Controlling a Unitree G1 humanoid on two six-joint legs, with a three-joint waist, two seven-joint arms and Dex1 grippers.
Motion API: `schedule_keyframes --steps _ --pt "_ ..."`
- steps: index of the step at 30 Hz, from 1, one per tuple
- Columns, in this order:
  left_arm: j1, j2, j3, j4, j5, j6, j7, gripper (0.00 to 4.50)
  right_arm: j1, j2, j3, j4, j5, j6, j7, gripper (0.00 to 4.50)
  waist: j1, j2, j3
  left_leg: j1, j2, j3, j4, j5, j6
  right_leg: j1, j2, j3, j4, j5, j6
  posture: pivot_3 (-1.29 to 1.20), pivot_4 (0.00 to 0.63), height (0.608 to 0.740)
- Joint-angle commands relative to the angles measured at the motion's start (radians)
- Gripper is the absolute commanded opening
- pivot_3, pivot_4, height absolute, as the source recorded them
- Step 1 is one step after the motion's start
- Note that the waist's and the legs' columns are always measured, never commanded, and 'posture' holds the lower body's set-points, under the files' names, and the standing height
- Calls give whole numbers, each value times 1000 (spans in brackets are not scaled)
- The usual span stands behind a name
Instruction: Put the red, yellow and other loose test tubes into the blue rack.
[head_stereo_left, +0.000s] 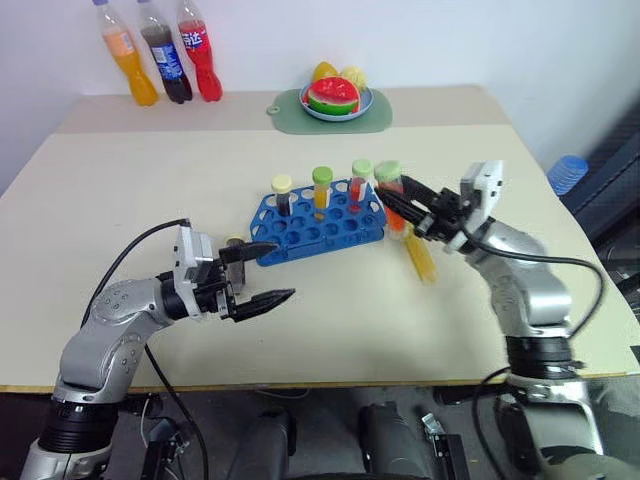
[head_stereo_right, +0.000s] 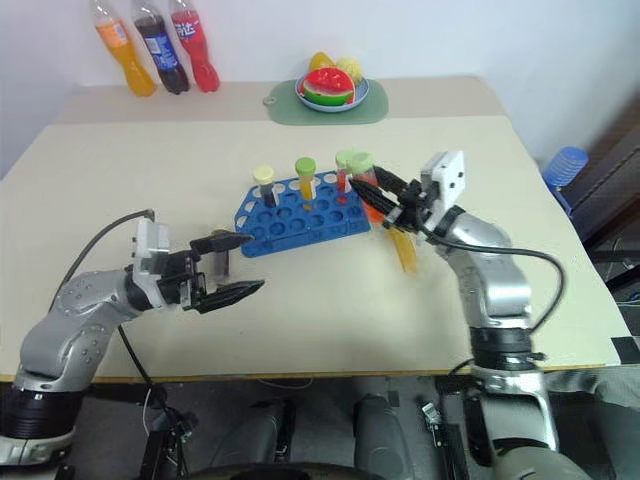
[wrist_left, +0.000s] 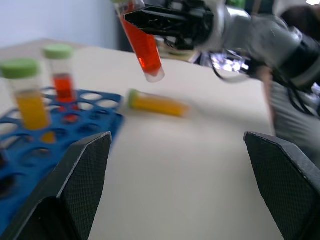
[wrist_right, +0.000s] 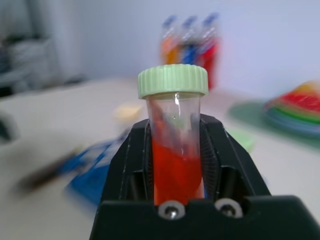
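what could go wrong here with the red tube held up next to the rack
The right gripper holds the red tube tilted, so it may jam on a hole's edge of the blue rack. Three tubes already stand in the rack, one red nearest, and could be knocked. The yellow tube lies loose nearby and could roll.

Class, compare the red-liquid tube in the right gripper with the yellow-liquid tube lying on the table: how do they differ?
The red-liquid clear plastic tube is clamped in the right gripper above the table; the yellow-liquid tube lies flat on the beige table, untouched. Their liquids differ: red versus yellow. Both remain outside the blue rack.
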Motion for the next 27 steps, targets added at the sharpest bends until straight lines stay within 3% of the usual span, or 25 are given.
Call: schedule_keyframes --steps 1,12,23,27 --pt "36 -4 31 -26 -11 -15 20 4420 -65 77 31 177 -102 -226 -90 758 -3 0 0 0 0 0 0 0 0 0 0 0 0 0 0 0 150 740" --pt "73 -4 49 -55 -8 -27 52 4420 -159 139 37 577 -183 -518 -169 758 -5 0 0 0 0 0 -1 0 -1 -1 0 0 0 0 0 0 150 740" --pt "83 -9 45 -73 -13 -26 72 4420 -197 192 15 729 -132 -603 -148 758 -23 0 0 1 0 -1 -1 1 -1 1 0 0 0 0 0 0 150 740" --pt "74 -17 35 -66 -12 -26 72 4420 -192 198 7 728 -131 -643 -157 2717 -22 1 0 1 0 -1 -1 1 -1 1 1 0 0 0 0 0 150 740"
